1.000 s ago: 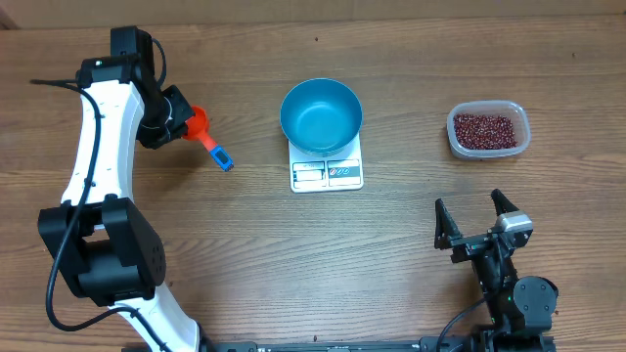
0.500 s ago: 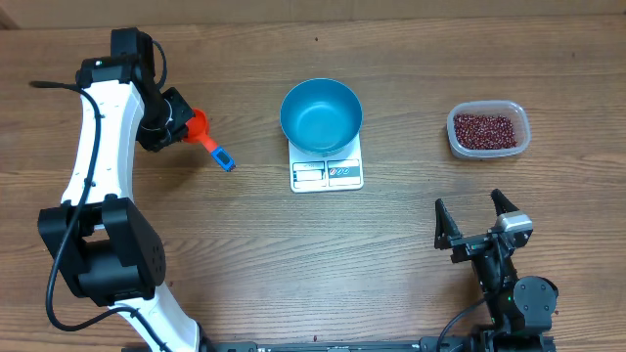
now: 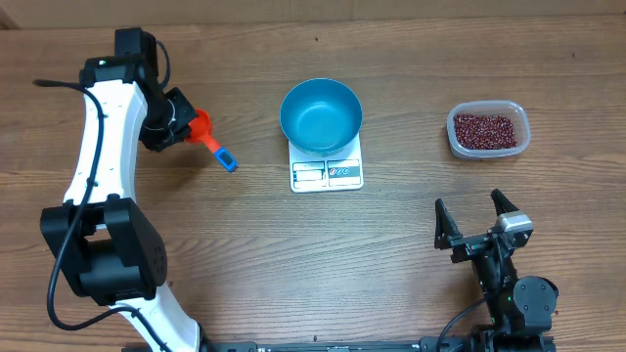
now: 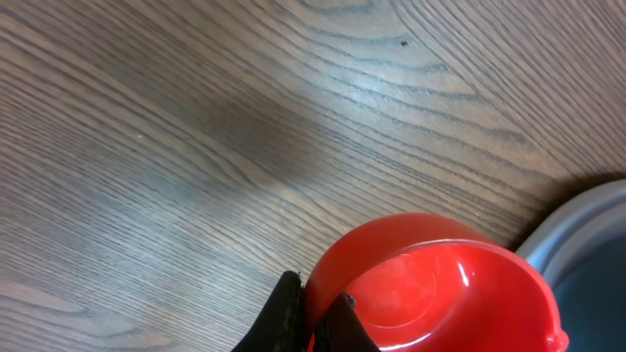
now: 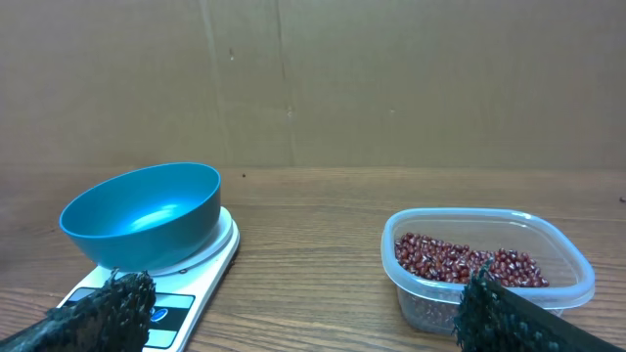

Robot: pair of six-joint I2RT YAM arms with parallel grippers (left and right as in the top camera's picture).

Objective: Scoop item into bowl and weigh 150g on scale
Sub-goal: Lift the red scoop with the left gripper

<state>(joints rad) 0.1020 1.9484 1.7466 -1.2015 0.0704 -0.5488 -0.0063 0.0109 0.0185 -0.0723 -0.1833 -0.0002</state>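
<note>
I am logging: left gripper (image 3: pixel 186 124) pinching the scoop (image 3: pixel 205 133) by its rim, toward the left edge of the table (image 3: pixel 293 264); right gripper (image 3: pixel 468 207) gaping wide, empty, front-right corner.

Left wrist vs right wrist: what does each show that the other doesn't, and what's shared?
Only left wrist: the red scoop cup, pinched at its rim by the shut left end effector. Only right wrist: the clear tub of beans, the open right end effector. Shared: the wooden table, the scale and the blue bowl, though left wrist catches only a sliver of its rim.
</note>
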